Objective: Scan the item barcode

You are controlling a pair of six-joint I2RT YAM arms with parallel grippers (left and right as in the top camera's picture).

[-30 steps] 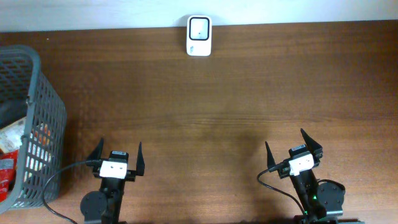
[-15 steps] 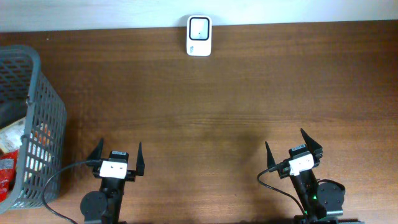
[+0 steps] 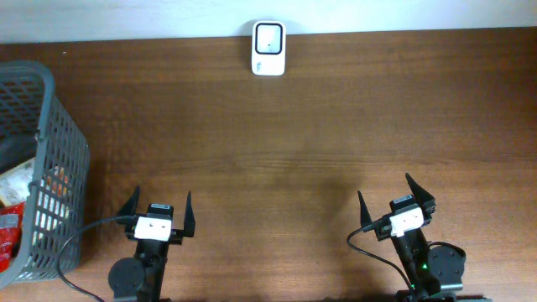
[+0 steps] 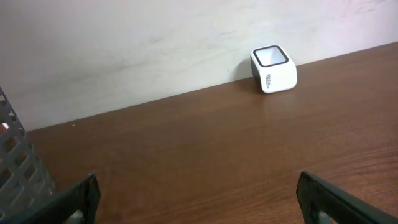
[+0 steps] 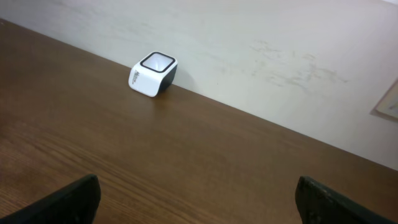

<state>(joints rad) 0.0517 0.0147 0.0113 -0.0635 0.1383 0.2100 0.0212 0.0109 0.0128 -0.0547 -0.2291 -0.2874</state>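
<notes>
Grey mesh basket (image 3: 65, 159): holds your packaged items (image 3: 13, 191). White scanner (image 3: 268, 37): well apart from the basket. Left gripper (image 3: 161, 195) near the basket, right gripper (image 3: 384, 187) far from it; both gape wide, empty.

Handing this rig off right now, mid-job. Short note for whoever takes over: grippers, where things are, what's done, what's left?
Left gripper: open, empty, at the near edge of the table, beside the basket.
Right gripper: open, empty, at the near edge.
Scanner: white, at the far edge by the wall, window up.
Items: packages inside the grey basket at the left; none out.
Done: nothing picked or scanned.
Left: lift an item from the basket, show its barcode to the scanner.
</notes>
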